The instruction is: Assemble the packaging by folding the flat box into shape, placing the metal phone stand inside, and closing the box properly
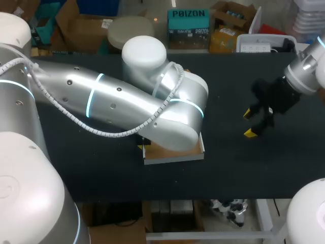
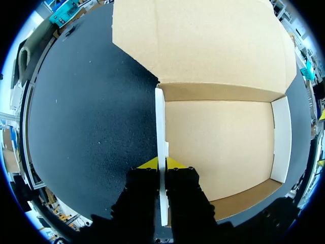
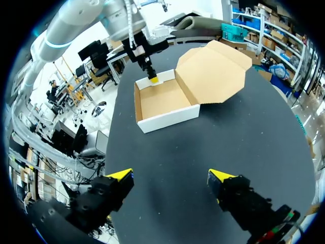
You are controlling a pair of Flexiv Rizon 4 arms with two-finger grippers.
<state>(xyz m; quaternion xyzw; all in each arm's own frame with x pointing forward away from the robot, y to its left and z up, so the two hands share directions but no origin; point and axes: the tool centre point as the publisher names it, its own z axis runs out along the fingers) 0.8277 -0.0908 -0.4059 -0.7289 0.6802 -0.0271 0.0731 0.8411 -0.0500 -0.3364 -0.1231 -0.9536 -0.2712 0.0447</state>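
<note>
Our left hand (image 2: 161, 163) clamping a wall of the brown cardboard box (image 2: 218, 147), our right hand (image 3: 171, 176) wide over the black worktop (image 3: 249, 132)

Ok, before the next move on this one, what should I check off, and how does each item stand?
1. Box folded into shape, walls up: ok.
2. Lid open: ok.
3. Box inside bare, room for the load: ok.
4. Left gripper shut on the box's side wall: ok.
5. Right gripper open, over the table, apart from the box: ok.
6. Phone stand within reach: cannot tell, no view shows it.
</note>
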